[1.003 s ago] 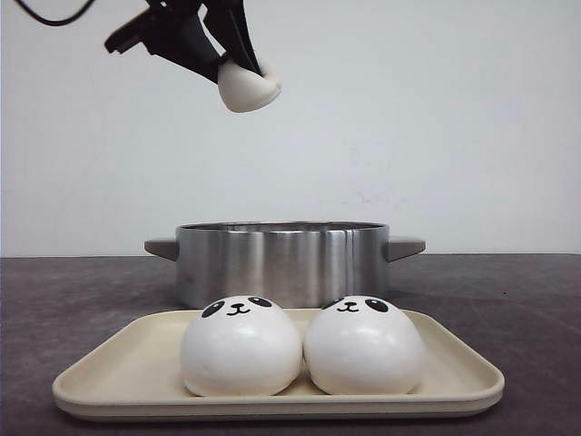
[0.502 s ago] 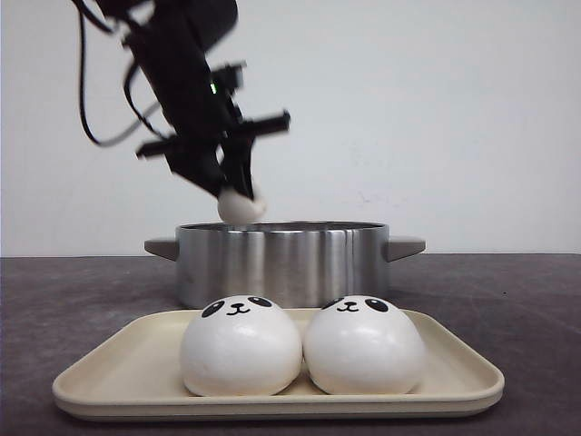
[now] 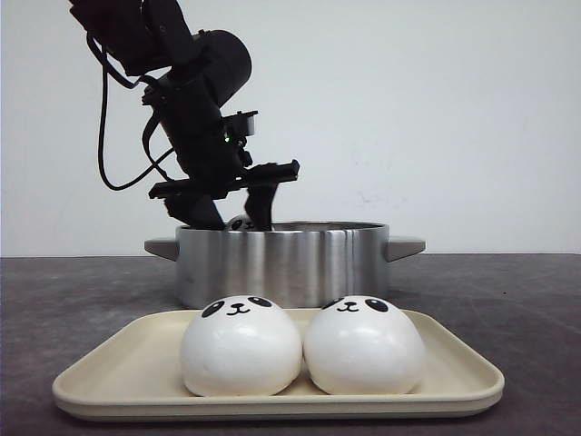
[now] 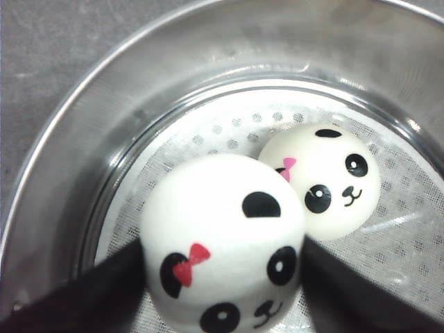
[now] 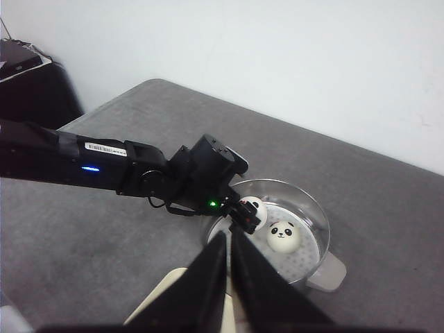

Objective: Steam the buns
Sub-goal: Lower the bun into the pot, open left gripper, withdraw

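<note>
Inside the steel pot point(image 4: 83, 139), our left gripper point(image 4: 222, 277) lets go of a red-bowed panda bun point(image 4: 222, 239), a second bun point(image 4: 326, 180) touching it at two o'clock. Our right gripper point(image 5: 227, 277) hangs pinched shut and empty, while the pot's rim hides all but the top of the red-bowed bun in the front view, where two buns point(image 3: 241, 347) point(image 3: 363, 345) sit touching on the tray point(image 3: 454, 363).

From the front, the shiny steel pot's wall point(image 3: 281, 263) hides nearly all of the white panda-faced bun point(image 3: 240, 222) between the black left gripper's point(image 3: 238, 218) fingers. The left wrist picture's edge crops that bun's chin.
</note>
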`<action>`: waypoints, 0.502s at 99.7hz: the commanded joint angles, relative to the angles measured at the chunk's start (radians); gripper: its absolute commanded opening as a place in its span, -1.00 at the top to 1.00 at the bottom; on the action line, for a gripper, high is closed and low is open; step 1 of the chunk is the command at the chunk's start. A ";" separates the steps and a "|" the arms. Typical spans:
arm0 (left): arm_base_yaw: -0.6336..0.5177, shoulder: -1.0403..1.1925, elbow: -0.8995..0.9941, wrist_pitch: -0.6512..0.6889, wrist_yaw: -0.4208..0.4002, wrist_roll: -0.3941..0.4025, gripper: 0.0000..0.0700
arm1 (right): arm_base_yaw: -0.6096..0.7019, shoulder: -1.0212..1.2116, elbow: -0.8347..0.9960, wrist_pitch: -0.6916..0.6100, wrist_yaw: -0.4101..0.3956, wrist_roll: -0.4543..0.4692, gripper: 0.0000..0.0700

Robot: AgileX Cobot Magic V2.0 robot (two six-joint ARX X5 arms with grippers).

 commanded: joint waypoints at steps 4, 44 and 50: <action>-0.005 0.022 0.030 0.009 -0.003 0.013 -0.58 | 0.013 0.008 0.021 0.006 0.004 0.020 1.00; -0.021 -0.034 0.111 -0.242 -0.003 -0.029 -0.57 | 0.013 0.010 -0.002 -0.096 0.015 0.023 1.00; -0.033 -0.077 0.111 -0.283 -0.003 -0.029 -0.57 | 0.013 0.008 -0.029 -0.095 0.023 0.024 1.00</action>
